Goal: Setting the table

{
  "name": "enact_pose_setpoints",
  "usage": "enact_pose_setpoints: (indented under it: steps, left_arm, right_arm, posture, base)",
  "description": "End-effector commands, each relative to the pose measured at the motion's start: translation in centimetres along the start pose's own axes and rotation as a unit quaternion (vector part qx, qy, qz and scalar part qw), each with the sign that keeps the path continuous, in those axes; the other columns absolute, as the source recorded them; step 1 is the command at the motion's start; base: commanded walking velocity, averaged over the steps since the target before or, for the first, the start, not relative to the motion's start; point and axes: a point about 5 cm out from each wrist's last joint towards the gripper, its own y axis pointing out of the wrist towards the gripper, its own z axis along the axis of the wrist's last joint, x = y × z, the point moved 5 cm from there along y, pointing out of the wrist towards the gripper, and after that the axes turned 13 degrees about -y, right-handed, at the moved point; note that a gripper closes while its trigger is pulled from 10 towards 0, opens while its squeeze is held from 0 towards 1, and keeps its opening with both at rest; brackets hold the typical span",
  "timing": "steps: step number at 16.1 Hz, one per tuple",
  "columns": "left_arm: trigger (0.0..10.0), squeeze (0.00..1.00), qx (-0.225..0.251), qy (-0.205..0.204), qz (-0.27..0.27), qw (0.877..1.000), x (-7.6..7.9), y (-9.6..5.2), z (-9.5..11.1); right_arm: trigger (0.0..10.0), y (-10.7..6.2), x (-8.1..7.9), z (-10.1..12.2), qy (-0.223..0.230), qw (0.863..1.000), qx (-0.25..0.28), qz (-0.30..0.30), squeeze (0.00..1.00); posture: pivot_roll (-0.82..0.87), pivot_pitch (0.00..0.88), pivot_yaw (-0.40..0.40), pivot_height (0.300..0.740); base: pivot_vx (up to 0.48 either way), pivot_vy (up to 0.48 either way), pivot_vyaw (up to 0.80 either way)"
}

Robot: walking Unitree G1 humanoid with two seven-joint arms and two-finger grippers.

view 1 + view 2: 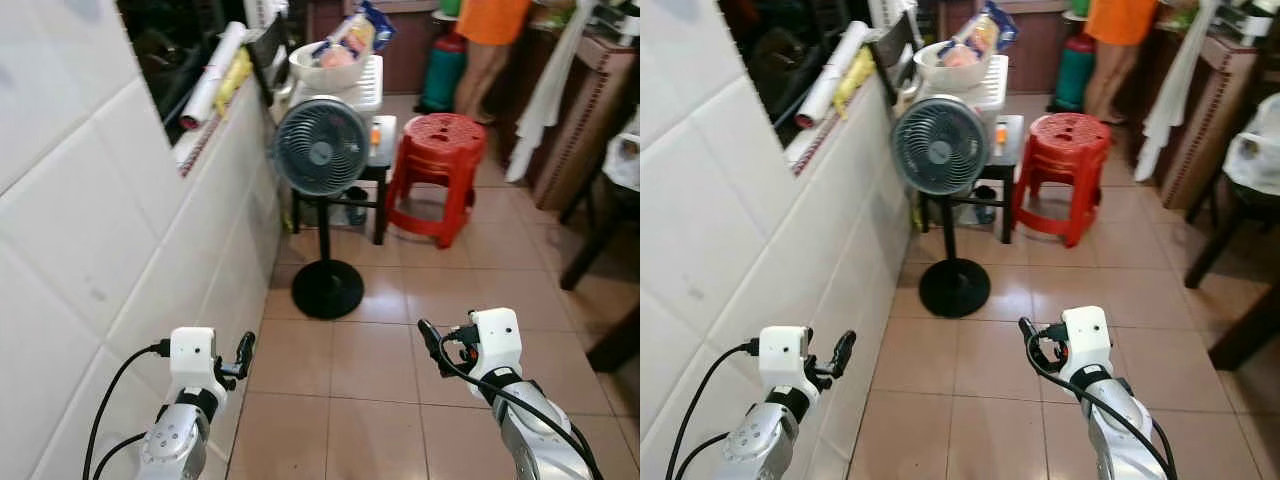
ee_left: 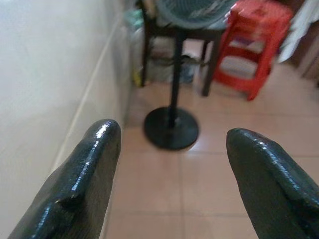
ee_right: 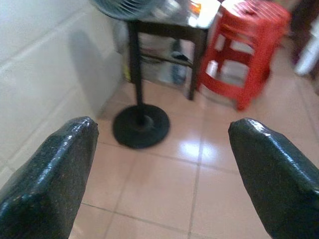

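I have both arms raised low in front of me over the tiled floor (image 1: 400,300), nothing held in either. The left end effector (image 2: 172,174) sits close beside the white tiled wall (image 1: 90,230), its two black fingers spread wide apart; the right end effector (image 3: 162,169) hangs over open floor to the right, fingers likewise spread. Ahead stands a pedestal fan (image 1: 321,147) on a round black base, just right of the wall. Behind it is a small dark table (image 1: 381,160), and on a white surface further back rests a white bowl (image 1: 325,68) with what looks like packaged food — too blurred for me to say more. A red plastic stool (image 1: 438,172) stands right of the fan. Far off, a person in orange shorts or a skirt stands by a green container (image 1: 442,70). Dark furniture edges the right side.
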Motion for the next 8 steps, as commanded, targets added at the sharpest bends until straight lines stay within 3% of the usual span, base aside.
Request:
enact_pose_setpoints:
  steps: [1,8]
  left_arm:
    - [10.0,0.0,0.013,-0.008,0.002,1.0,-0.07,0.17,1.03]
    - [10.0,0.0,0.03,-0.003,0.001,1.0,0.09,0.34,1.94]
  right_arm:
    - [10.0,0.16,0.07,0.83,-0.002,1.0,0.005,-0.003,0.0]
    - [10.0,0.65,-0.71,1.76,-0.004,1.0,0.011,0.006,0.0]
  posture:
    - [-0.08,0.0,0.069,0.74]
    - [-0.07,0.0,0.061,0.74]
  base:
    - [0.0,0.0,-0.77]
    - [0.0,0.0,-0.77]
